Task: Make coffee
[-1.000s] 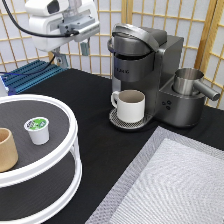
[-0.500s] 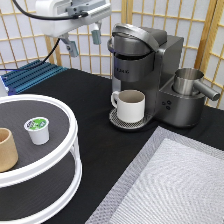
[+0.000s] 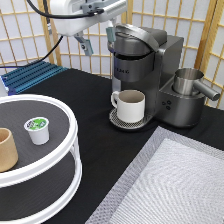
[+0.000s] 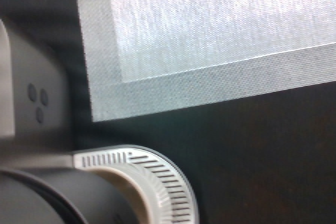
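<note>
The coffee pod, white with a green-and-white foil top, stands on the upper tier of the white round stand at the exterior view's left. My gripper hangs open and empty at the top of that view, just left of the coffee machine's lid and well above the table. A cream mug with a handle sits on the machine's drip tray. In the wrist view I see the machine's grey body, the drip tray's slotted rim and the grey mat.
A tan handleless cup stands on the stand beside the pod. A steel frothing jug sits at the machine's right. The grey mat covers the exterior view's bottom right. A blue rack lies at the back left before a paper screen.
My gripper has swung rightward along the exterior view's top, from above the blue rack to beside the coffee machine's lid. The pod, mug and cup have not moved.
</note>
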Robot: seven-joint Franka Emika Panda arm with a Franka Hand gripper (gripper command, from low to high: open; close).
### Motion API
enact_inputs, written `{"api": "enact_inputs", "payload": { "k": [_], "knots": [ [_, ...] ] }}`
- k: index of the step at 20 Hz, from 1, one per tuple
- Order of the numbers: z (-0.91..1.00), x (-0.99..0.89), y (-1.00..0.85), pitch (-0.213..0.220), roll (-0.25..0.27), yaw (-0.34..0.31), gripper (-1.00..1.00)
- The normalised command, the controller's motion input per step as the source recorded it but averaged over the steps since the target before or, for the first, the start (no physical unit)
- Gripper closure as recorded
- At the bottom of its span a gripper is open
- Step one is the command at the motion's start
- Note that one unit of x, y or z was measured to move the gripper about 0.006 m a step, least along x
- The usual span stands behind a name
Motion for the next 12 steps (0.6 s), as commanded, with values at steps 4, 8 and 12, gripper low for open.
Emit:
{"api": "enact_inputs", "payload": {
  "k": [4, 8, 12],
  "knots": [
    [0.21, 0.44, 0.21, 0.095, 0.167, -0.11, -1.0],
    [0.24, 0.27, 0.38, 0.077, 0.114, -0.123, -1.0],
    [0.41, 0.06, 0.52, 0.037, 0.068, -0.101, -1.0]
  ]
}}
